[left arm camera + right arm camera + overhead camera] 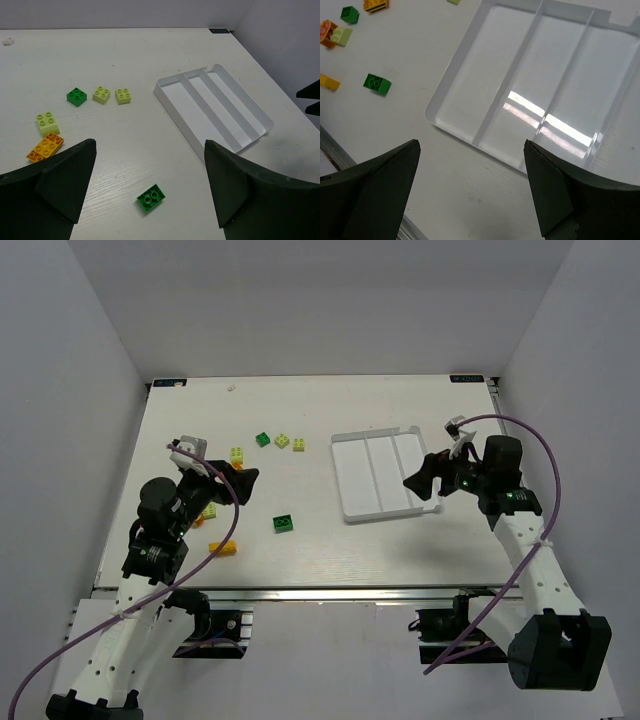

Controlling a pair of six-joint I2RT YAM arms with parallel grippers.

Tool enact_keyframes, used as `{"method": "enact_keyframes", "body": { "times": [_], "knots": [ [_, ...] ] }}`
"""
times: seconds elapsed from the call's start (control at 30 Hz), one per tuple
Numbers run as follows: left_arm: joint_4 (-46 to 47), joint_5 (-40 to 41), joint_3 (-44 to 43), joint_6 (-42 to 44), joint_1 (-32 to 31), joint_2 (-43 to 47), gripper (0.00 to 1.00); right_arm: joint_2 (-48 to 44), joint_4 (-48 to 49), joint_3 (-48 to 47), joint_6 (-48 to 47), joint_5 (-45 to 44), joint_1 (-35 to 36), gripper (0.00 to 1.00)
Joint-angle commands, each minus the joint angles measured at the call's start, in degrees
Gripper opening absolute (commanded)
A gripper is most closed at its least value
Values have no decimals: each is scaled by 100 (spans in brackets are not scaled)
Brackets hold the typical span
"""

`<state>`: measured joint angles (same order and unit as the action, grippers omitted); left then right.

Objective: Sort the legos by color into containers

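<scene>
The white tray (341, 480) lies right of centre, and its three long containers hold nothing. Legos are scattered to its left: a dark green brick (283, 524) near the front, another dark green one (263, 439) beside two pale yellow-green bricks (283, 441) further back, and an orange-yellow brick (224, 547) by the left arm. My left gripper (243, 485) hovers open above the table, with the near dark green brick (152, 198) ahead of its jaws. My right gripper (420, 480) stands open over the tray's right side. Neither holds anything.
A pale yellow-green brick (47, 123) and an orange brick (45, 147) lie close together at the left. White walls enclose the table on three sides. The table's front edge (330, 140) runs well away from the right gripper.
</scene>
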<state>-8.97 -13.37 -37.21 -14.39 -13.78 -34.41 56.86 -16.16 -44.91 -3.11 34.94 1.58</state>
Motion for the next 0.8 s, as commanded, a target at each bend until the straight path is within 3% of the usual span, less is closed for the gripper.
{"method": "enact_keyframes", "body": {
  "times": [0.0, 0.1, 0.13, 0.17, 0.3, 0.37, 0.43, 0.5, 0.53, 0.63, 0.67, 0.73, 0.77],
  "knots": [
    [80, -272, -5, 77, -2, 22, 98, 88, 113, -317, -799, 864, 35, 89],
    [97, -360, -5, 77, -2, -4, 98, 150, -622, -440, -2250, 1909, 70, 89],
    [97, -360, -5, 77, -2, -21, 98, 167, -947, -571, -3421, 2451, 105, 89],
    [97, -377, -14, 68, -2, -30, 98, 176, -1516, -633, -3876, 2526, 114, 89],
    [80, -342, -14, 68, -2, -57, 98, 98, -1742, -739, -4891, 2729, 447, 89],
    [54, -264, -6, 77, -2, -92, 98, 19, -989, -434, -4386, 2641, 746, 89],
    [10, -44, -23, 86, -2, -197, 96, 123, -476, -414, -4452, 2179, 1297, 89],
    [-87, 114, -67, 121, -2, -354, 90, 631, -397, -712, -4548, 1677, 1800, 89],
    [-183, 158, -102, 130, -2, -416, 86, 799, -283, -774, -4566, 1152, 2132, 83],
    [-289, 413, -155, 156, 60, -610, 69, 1519, -115, -984, -4987, 385, 2906, 76],
    [-307, 492, -164, 165, 60, -636, 58, 1878, -115, -1133, -5110, 260, 3170, 74],
    [-394, 852, -181, 130, 60, -681, 53, 2370, -212, -1274, -5568, 119, 3513, 74],
    [-430, 992, -190, 130, 60, -689, 55, 2504, -151, -1319, -5595, 66, 3698, 78]
  ]
}}
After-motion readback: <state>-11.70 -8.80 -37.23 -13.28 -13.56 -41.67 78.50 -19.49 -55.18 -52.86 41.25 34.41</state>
